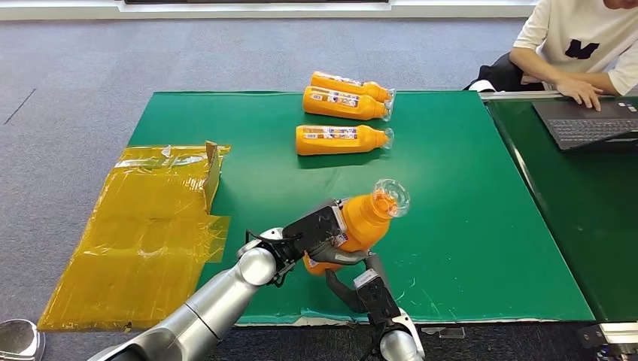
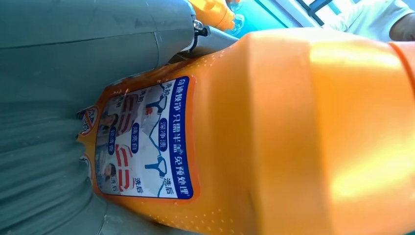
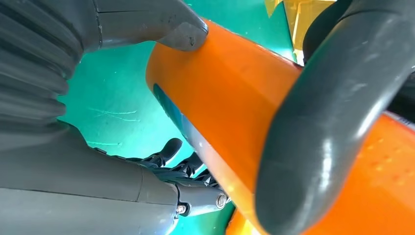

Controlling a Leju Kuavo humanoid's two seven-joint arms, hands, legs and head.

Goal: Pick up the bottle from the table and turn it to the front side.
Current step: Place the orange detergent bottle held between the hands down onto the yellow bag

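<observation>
An orange bottle [image 1: 365,222] with a clear cap is lifted off the green table [image 1: 466,226] near its front edge, tilted with the cap up and to the right. My left hand [image 1: 316,229] grips its body from the left. In the left wrist view the bottle [image 2: 293,137] shows a blue-and-white label against my left hand [image 2: 73,73]. My right hand [image 1: 361,282] comes up from below and cups the bottle's lower end. In the right wrist view the thumb [image 3: 181,34] of my right hand [image 3: 73,171] presses on the bottle [image 3: 230,98].
Three more orange bottles [image 1: 342,140] [image 1: 344,104] [image 1: 350,86] lie on their sides at the far middle of the table. A yellow plastic sheet [image 1: 143,233] hangs over the left edge. At the back right a person [image 1: 579,45] works on a laptop [image 1: 594,120] on a second green table.
</observation>
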